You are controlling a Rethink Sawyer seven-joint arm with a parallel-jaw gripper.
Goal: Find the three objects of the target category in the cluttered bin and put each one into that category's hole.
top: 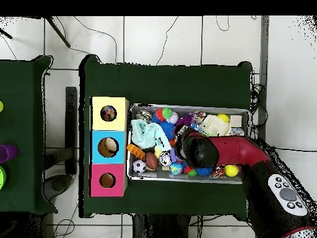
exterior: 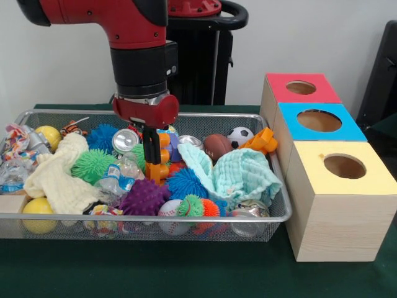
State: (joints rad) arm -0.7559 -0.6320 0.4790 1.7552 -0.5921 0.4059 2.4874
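Note:
A wire mesh bin holds a heap of mixed things. My gripper reaches down into its middle, right beside an orange plastic toy and a silver can. Around it lie a blue spiky ball, a green spiky ball and a purple spiky ball. A small soccer ball, a brown football and a baseball lie to the right and front. In the overhead view the arm's wrist hides the gripper.
Three wooden boxes stand in a row beside the bin: red-topped, blue-topped and yellow-topped, each with a round hole. A mint cloth and a cream cloth cover parts of the heap.

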